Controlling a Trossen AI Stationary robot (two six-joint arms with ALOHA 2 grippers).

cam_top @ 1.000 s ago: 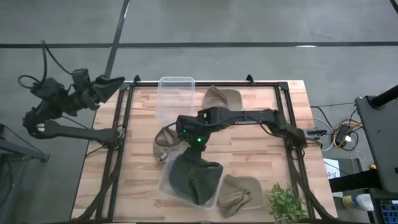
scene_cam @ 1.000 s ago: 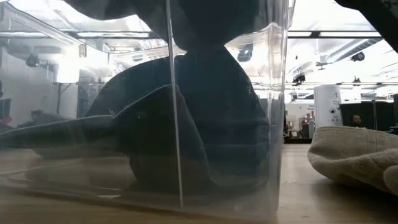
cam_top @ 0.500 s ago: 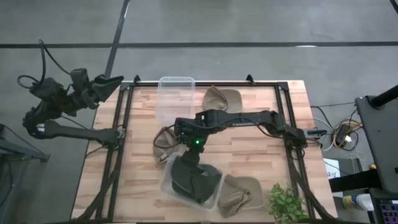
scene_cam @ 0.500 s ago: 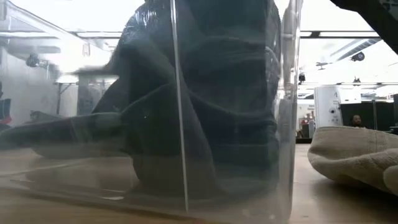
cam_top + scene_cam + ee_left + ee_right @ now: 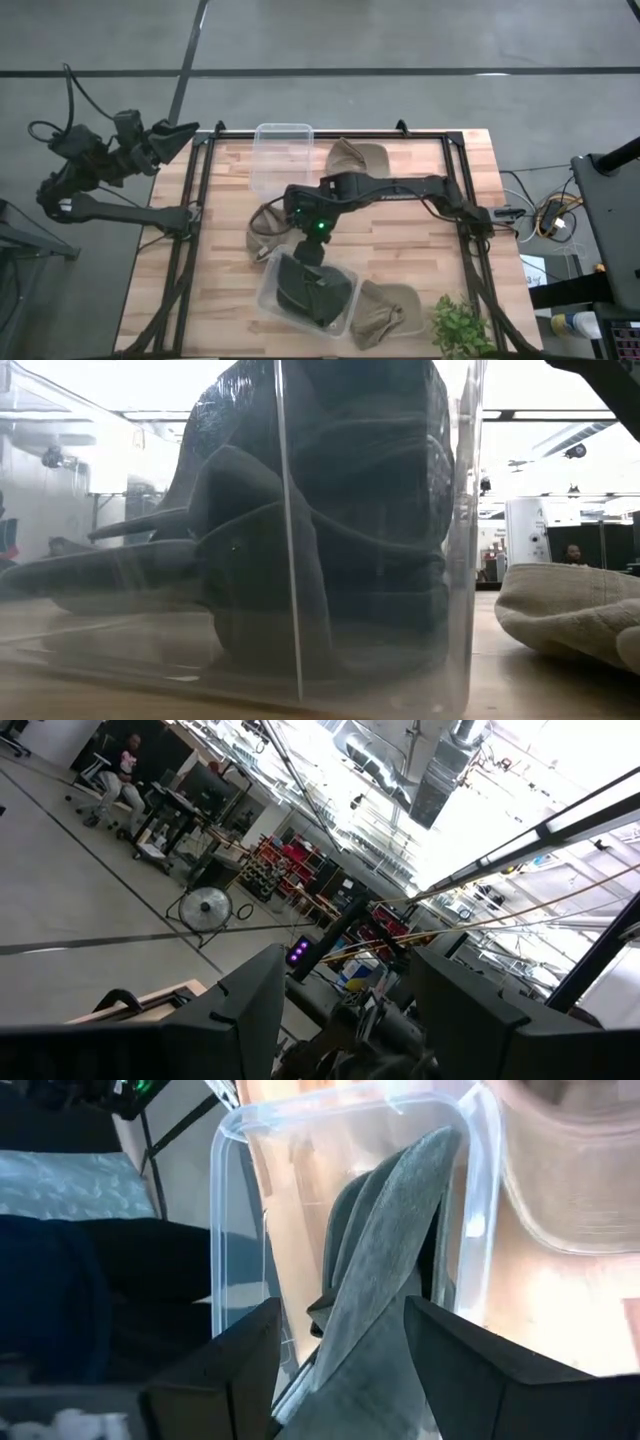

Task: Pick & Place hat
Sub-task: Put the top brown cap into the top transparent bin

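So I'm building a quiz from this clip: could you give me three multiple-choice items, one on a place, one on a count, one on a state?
1. Where is the dark hat?
A in the near clear box
B on bare table
C in the far box

2. How many clear boxes are on the table?
A one
B two
C four

3. Where is the left hand?
A inside a box
B on a hat
C off the table's edge

Answers:
1 A, the near box walls surround it.
2 B, the far box is the second.
3 C, only the right hand is at the hat.

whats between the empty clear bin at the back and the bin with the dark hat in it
In the high view, a tan hat lies on the wood between the empty bin and the bin holding the dark hat; the right gripper hangs over that gap too.
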